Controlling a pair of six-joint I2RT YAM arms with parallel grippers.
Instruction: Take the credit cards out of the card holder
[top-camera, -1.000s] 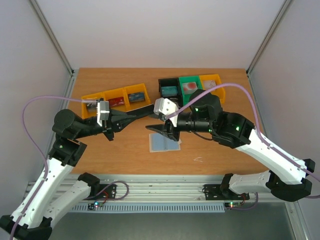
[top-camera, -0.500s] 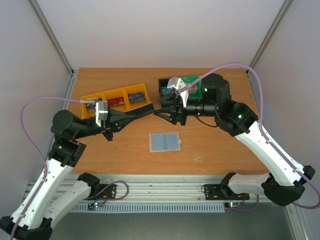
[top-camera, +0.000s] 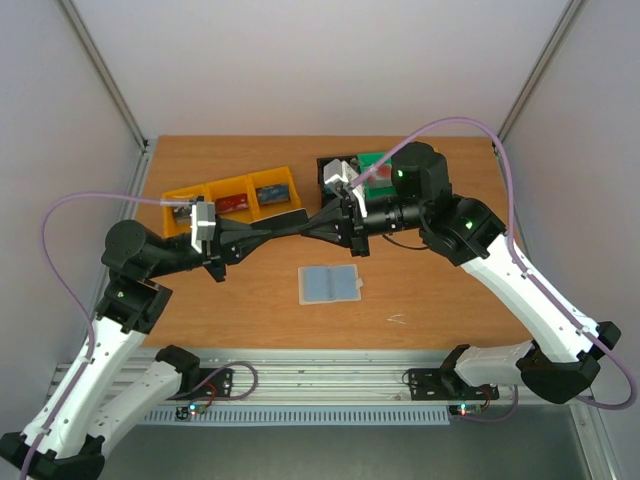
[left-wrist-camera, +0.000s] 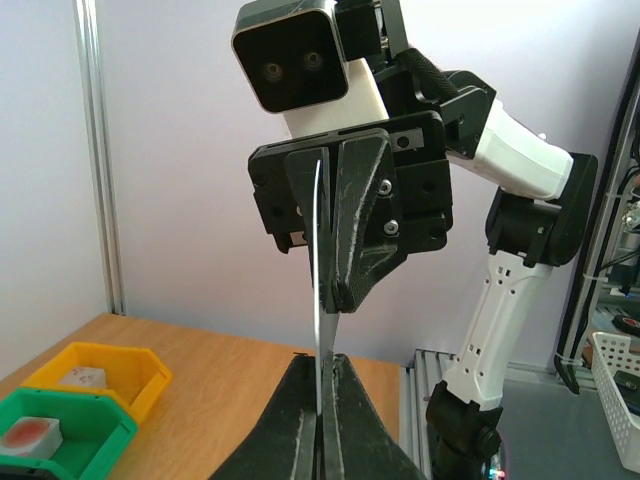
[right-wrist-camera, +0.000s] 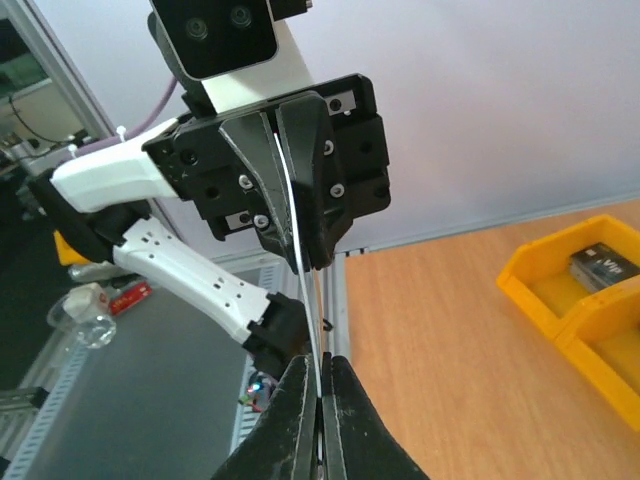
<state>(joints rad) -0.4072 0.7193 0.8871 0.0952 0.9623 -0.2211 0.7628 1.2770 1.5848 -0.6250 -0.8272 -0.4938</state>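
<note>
The card holder (top-camera: 330, 284) lies open and flat on the table, blue-grey inner face up, in front of both grippers. A credit card (top-camera: 311, 221) is held in the air between the two grippers above the table's middle. My left gripper (top-camera: 303, 222) is shut on its left end. My right gripper (top-camera: 322, 221) is shut on its right end. In the left wrist view the card (left-wrist-camera: 322, 330) stands edge-on between my own left gripper (left-wrist-camera: 322, 405) below and the right gripper above. In the right wrist view the card (right-wrist-camera: 311, 330) runs edge-on from my right gripper (right-wrist-camera: 320, 415) up into the left one.
A row of yellow bins (top-camera: 232, 195) with small items stands at the back left. A black bin (top-camera: 335, 176) and a green bin (top-camera: 376, 163) stand at the back centre, partly behind the right arm. A tiny white scrap (top-camera: 397, 319) lies near the front.
My right gripper, already high in the air, swung back to the left gripper's tip, and closed on the free end of the card that the left gripper holds.
</note>
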